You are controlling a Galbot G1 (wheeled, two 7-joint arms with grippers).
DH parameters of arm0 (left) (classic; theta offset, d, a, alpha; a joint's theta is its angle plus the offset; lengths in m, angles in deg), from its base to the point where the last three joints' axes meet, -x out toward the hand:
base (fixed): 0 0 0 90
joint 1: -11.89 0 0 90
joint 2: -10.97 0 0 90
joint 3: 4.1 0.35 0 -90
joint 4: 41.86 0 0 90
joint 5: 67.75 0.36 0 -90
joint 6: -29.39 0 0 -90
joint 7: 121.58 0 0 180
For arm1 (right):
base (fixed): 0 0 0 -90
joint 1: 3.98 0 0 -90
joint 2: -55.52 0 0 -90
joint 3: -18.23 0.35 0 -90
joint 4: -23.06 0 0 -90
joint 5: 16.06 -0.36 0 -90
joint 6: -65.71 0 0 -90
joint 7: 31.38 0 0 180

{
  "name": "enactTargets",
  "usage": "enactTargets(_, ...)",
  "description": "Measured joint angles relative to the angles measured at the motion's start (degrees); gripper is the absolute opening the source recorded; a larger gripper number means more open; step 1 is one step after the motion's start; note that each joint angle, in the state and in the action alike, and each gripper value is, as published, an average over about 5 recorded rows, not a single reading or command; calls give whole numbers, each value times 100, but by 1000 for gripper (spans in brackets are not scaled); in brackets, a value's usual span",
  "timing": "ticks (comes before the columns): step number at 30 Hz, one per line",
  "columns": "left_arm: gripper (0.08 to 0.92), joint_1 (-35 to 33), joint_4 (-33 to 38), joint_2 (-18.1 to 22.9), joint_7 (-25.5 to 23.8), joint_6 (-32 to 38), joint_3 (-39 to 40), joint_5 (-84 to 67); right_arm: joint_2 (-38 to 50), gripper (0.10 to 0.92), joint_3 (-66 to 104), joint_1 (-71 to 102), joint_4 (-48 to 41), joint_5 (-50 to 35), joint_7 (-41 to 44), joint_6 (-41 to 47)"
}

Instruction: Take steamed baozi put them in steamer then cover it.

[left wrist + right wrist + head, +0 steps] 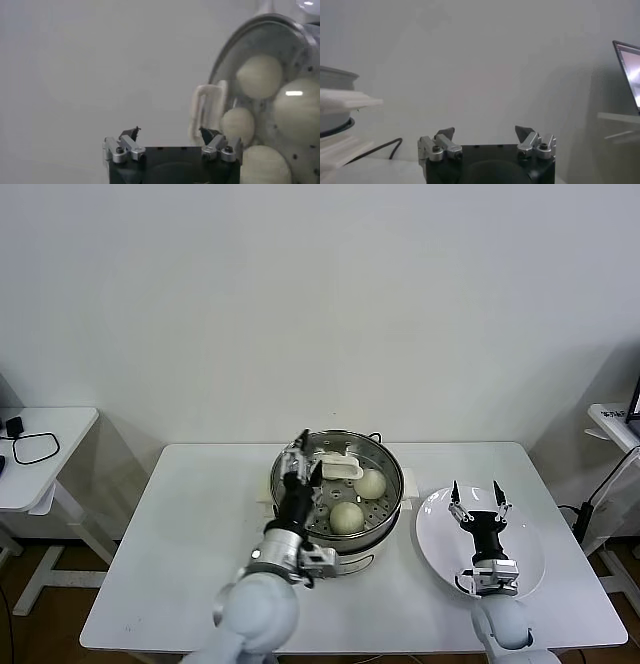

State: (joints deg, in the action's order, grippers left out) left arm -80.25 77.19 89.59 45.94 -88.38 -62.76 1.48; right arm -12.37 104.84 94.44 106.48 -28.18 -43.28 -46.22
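Note:
The steamer (385,529) stands mid-table with the clear glass cover (380,459) lying on it, its white handle (340,469) at the centre. Several cream baozi (370,483) show through the glass, also in the left wrist view as baozi (259,75). My left gripper (306,459) hangs open just beside the cover's handle (207,110), at the steamer's left rim, holding nothing; the left gripper (171,134) has its fingers spread wide. My right gripper (476,489) is open and empty above the white plate (435,534), seen as the right gripper (485,132) in its own view.
The white table (200,514) carries the steamer and the plate. A side table (40,444) with a black cable stands at the left, another side table (615,419) at the right. A screen edge (630,70) shows in the right wrist view.

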Motion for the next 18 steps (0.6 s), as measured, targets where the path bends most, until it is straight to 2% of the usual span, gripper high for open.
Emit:
enactTargets(7, 823, 87, -68, -133, 765, 351, -815, -2276, 106, 823, -112, 73, 146, -286, 32, 253)
enactTargets(12, 823, 63, -547, -265, 1182, 878, -1486, -3968, 185, 823, -144, 147, 316, -539, 54, 631)
enactTargets(18, 823, -97, -1174, -415, 1408, 1603, -2060, -5336, 232, 823, -134, 259, 450, -850, 127, 919)
